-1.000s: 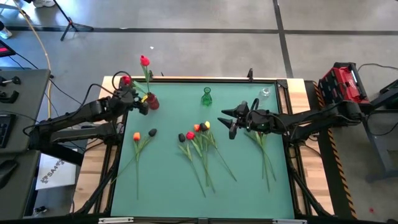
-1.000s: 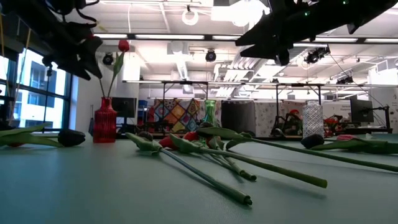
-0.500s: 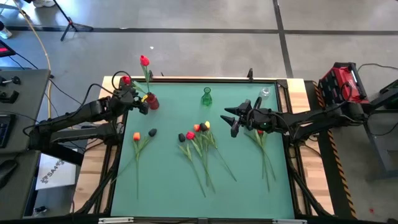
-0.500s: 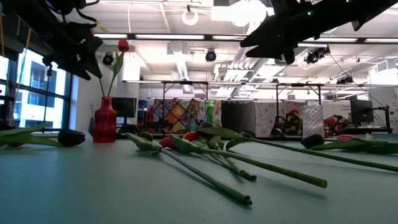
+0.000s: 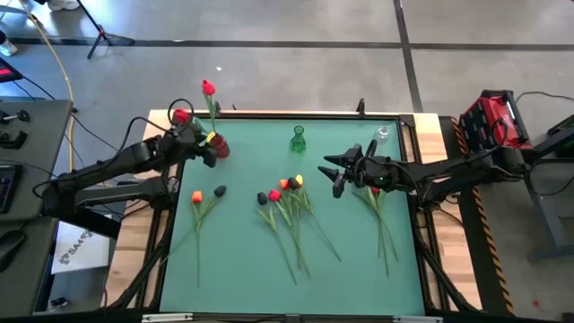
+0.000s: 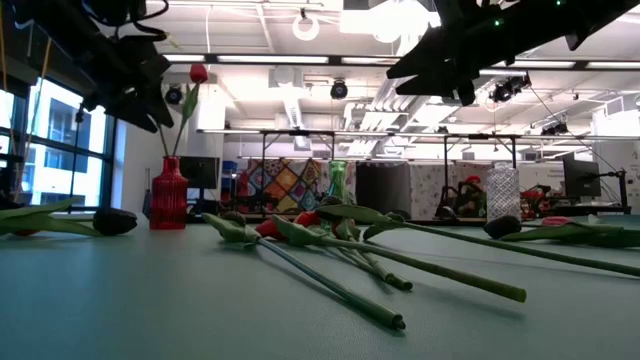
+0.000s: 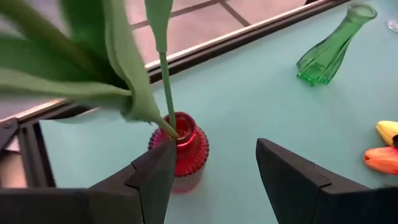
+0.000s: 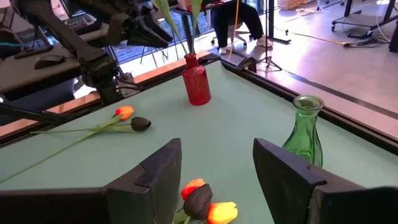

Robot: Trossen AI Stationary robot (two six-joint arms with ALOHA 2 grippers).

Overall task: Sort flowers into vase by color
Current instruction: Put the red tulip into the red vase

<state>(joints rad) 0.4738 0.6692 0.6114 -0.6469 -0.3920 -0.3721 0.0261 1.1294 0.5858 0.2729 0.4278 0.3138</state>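
High view: right claw (image 5: 334, 176) hovers with fingers spread and empty above the tabletop (image 5: 242, 260), between the green vase (image 5: 298, 139) and the central cluster of flowers (image 5: 285, 199). That cluster lies just beside the claw, toward the near edge and a little toward the left arm; heads point toward the vases, and the long stems run away toward the near edge, slightly fanned. A second bundle (image 5: 381, 220) lies under the right arm, stems along the same line. Left claw (image 5: 204, 148) hangs open at the red vase (image 5: 220, 147), which holds red flowers (image 5: 208, 88); it grips nothing. Judgement: right arm is clearly nearer the central cluster, and a pick would need the fingers set across a stem, just behind a head.
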